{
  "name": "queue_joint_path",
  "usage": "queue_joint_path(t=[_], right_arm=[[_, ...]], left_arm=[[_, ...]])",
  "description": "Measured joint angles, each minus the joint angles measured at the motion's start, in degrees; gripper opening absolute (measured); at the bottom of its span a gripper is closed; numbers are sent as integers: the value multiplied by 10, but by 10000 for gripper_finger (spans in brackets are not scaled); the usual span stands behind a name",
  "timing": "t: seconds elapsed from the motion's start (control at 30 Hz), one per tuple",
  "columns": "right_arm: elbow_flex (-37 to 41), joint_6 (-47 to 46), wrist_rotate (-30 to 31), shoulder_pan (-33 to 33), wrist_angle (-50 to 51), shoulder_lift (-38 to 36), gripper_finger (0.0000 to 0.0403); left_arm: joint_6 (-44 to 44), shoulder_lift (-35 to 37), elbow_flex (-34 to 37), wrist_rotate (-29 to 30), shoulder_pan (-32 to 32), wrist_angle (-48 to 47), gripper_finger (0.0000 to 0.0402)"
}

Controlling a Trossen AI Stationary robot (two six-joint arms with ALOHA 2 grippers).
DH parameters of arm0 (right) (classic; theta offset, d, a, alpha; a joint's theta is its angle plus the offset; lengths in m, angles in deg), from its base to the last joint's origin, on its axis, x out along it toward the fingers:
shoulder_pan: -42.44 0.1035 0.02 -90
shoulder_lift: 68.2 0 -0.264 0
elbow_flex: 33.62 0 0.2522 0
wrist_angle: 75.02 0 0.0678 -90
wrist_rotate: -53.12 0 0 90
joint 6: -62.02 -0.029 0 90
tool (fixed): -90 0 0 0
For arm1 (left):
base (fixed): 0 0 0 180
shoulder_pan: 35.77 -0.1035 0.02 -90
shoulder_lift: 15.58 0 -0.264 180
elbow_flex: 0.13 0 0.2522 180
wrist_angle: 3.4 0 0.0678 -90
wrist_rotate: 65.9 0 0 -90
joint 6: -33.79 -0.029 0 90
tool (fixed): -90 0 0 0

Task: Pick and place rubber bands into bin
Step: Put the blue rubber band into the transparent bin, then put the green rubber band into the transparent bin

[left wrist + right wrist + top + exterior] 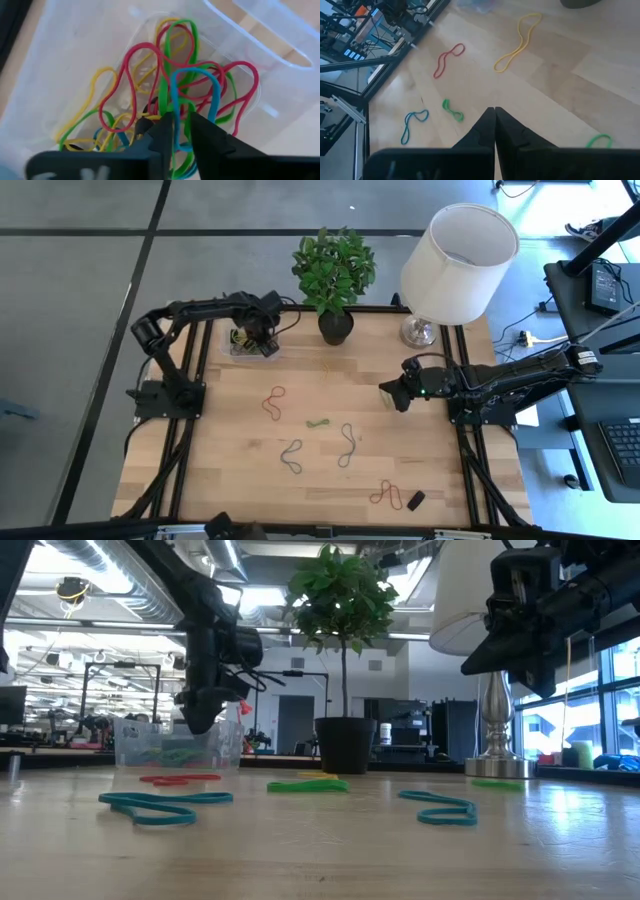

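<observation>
— Where is the left gripper?

— Over the bin, the clear plastic container at the tabletop's far left, just beside the black plant pot. The wrist view shows its fingers nearly together, opening around a blue rubber band on top of a tangle of red, yellow and green bands already lying in the bin.

— And the right gripper?

— It hangs above the tabletop near the right edge, well apart from the bin, its fingers pressed together on nothing.

— What lies loose on the wood?

— A red band left of centre, a small green band in the middle, two blue-grey bands toward the near edge, a faint yellow band near the pot, and a red-orange band by the near right corner, just beside a small black block. A white-shaded lamp stands at the far right corner.
</observation>
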State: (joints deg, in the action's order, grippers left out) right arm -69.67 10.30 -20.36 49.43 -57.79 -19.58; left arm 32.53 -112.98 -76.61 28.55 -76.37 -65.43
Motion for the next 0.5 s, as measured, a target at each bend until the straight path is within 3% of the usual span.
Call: queue_joint_path(t=[0.3, 0.5], right_arm=[[0, 18, 0, 0, 2, 0, 4], [0, 26, 0, -4, 7, 0, 4]], left_arm=[[3, 44, -39, 18, -1, -31, 137], [62, 89, -92, 124, 30, -86, 137]])
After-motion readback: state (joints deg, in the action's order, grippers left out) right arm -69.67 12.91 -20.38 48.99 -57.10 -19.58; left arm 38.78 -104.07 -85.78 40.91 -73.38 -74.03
